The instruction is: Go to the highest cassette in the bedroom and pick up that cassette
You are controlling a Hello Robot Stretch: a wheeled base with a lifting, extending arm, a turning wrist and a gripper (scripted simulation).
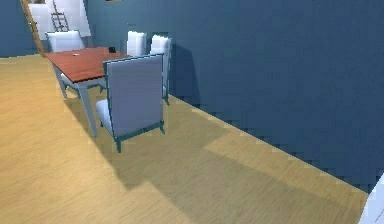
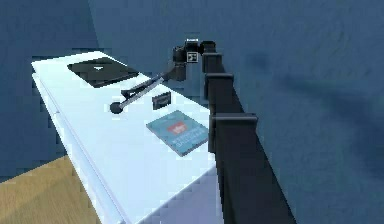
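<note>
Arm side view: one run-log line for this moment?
gripper near small dark box | white cabinet, blue book | holding: cannot tell

Home (dining table [image 1: 85, 63], chairs [image 1: 135, 92])

In the arm side view, the white counter [image 2: 110, 145] is cut off by the bottom edge, and the arm's dark bar [image 2: 240, 150] hides its right edge. The small dark block [image 2: 160, 99] near the tool [image 2: 120, 104] is too small to name. Whether the tool touches it, or holds anything, cannot be told. In the forward view, a white shape [image 1: 378, 200] is cut off at the near right corner. A tiny dark thing [image 1: 113, 50] on the far red-brown table [image 1: 85, 62] is too small to identify.
</note>
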